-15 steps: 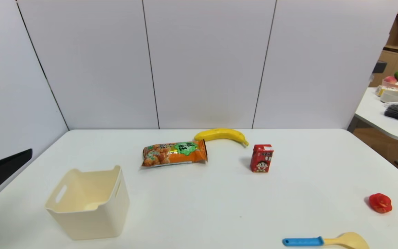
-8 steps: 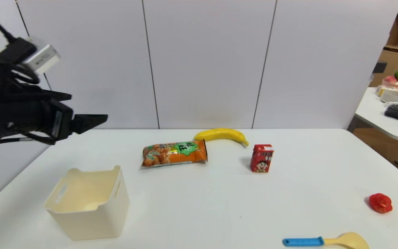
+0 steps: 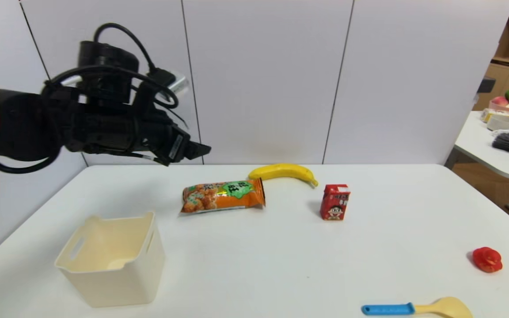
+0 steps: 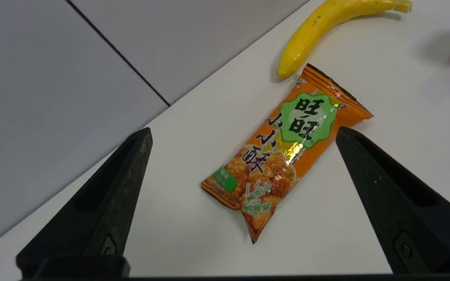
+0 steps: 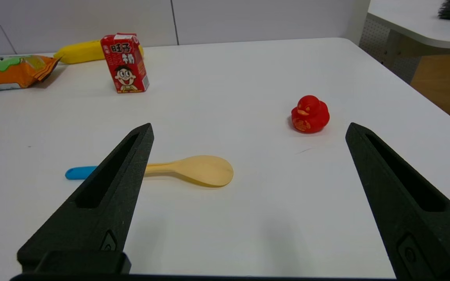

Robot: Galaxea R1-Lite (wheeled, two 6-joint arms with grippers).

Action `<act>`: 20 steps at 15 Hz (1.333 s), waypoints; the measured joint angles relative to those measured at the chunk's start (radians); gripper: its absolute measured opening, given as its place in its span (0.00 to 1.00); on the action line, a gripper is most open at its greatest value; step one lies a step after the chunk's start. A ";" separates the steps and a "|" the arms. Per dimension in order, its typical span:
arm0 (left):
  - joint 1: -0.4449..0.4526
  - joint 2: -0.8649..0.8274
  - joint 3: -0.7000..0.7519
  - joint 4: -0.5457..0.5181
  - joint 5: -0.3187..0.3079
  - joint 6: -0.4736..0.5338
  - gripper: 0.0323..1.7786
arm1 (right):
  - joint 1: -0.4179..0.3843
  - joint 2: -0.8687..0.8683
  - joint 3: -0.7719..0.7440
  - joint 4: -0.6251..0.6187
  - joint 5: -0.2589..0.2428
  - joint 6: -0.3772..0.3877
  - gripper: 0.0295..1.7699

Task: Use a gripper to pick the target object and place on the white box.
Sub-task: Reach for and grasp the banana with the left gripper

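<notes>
Left gripper (image 3: 201,150) hovering high left of snack bag (image 3: 222,196), fingers spread wide. Advising: be reaching past bag, straddling banana (image 3: 282,172) mid-body crosswise before pinching. Right gripper (image 5: 244,183) idling near, spread.

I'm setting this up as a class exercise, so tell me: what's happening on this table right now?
The left gripper is up in the air, open and empty, reaching over the table toward the banana, which lies at the far side just behind the snack bag. The white box sits empty near the front. The right gripper hangs open on the near side of the spoon and holds nothing.
</notes>
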 joint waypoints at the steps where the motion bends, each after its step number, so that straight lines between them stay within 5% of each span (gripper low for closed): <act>1: -0.016 0.048 -0.041 -0.001 -0.003 0.000 0.95 | 0.000 0.000 0.000 0.000 0.000 0.000 0.96; 12: -0.093 0.496 -0.483 -0.001 -0.254 -0.009 0.95 | 0.000 0.000 0.000 0.000 0.000 0.000 0.96; 20: -0.088 0.647 -0.596 -0.032 -0.277 -0.032 0.95 | 0.000 0.000 0.000 0.000 0.000 0.000 0.96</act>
